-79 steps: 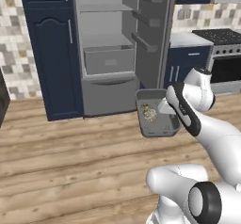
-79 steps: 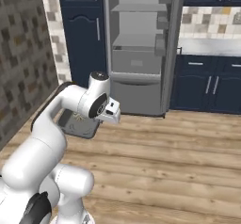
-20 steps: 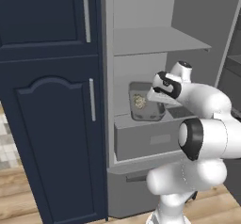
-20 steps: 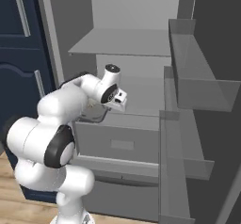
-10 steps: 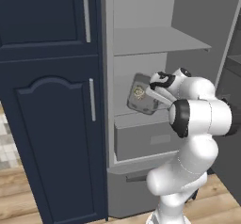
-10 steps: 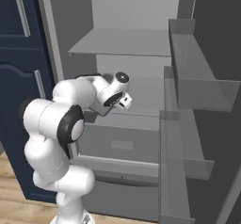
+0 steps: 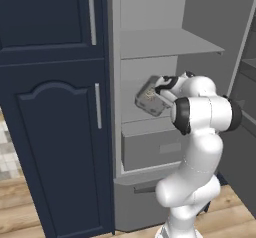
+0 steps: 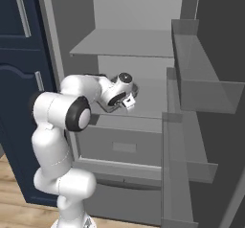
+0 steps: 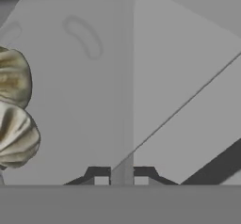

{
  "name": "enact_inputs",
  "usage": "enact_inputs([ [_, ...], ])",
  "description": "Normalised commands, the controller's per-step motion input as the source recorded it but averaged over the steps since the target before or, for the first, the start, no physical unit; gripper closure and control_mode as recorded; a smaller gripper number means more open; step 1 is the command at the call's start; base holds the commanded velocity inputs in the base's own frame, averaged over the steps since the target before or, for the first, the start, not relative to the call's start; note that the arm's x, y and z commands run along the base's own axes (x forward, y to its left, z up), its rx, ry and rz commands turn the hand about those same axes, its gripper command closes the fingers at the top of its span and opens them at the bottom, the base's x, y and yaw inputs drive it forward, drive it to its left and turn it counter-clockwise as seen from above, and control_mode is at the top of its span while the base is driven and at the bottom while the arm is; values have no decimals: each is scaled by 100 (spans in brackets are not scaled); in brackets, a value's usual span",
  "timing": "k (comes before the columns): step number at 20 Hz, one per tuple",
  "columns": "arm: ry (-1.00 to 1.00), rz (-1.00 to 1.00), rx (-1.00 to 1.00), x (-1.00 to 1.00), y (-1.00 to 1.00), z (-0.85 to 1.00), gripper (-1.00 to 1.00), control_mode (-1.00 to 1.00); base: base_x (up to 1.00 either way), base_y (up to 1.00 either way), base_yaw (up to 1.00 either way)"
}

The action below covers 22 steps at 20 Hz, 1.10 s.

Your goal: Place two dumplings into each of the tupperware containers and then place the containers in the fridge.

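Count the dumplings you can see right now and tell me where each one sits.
2. One dumpling and a second dumpling touch side by side in the tupperware container that the gripper holds tilted inside the fridge. Others may be hidden.

Gripper [image 8: 130,97] w/ container [image 8: 134,89] inside open fridge [image 8: 139,45].

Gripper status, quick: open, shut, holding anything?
Gripper: shut on the rim of the tupperware container, held tilted inside the fridge with two dumplings in it.
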Motion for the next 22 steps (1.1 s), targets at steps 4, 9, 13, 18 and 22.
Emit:
enact_inputs([
  [4, 0, -22, 15, 32, -1, -29, 100, -100, 0, 0, 0],
  [9, 0, -23, 2, 51, 31, -34, 100, -100, 0, 0, 0],
  [13, -9, -16, 3, 51, 62, -13, 100, -100, 0, 0, 0],
  [18, -6, -13, 4, 52, 45, -6, 100, -100, 0, 0, 0],
  [22, 0, -9, 7, 74, 25, -4, 100, -100, 0, 0, 0],
])
